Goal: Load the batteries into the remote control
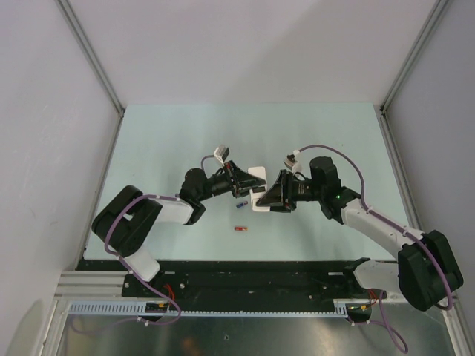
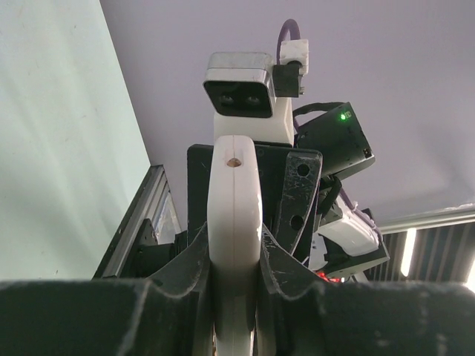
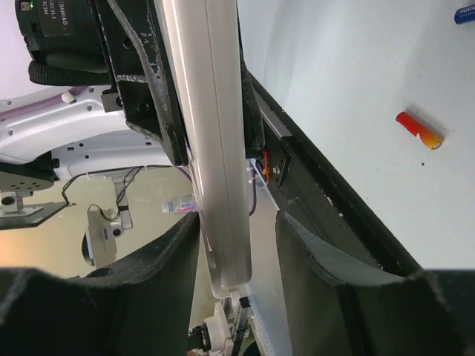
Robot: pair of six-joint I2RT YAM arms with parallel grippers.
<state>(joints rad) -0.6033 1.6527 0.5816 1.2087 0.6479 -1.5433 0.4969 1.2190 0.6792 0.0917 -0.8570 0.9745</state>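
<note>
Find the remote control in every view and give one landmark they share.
Top external: remote control near the picture's centre, over the table.
Left wrist: remote control upright at centre, clamped by the left gripper.
Right wrist: remote control slanting down, left of centre.
Shared landmark: the pale green table.

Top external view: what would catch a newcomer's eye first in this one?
Over the middle of the table, the white remote control is held between the two hands. The left hand is clamped on it, and the right hand has its fingers either side of the other end. Just below it in the view, a red battery lies loose on the table.
</note>
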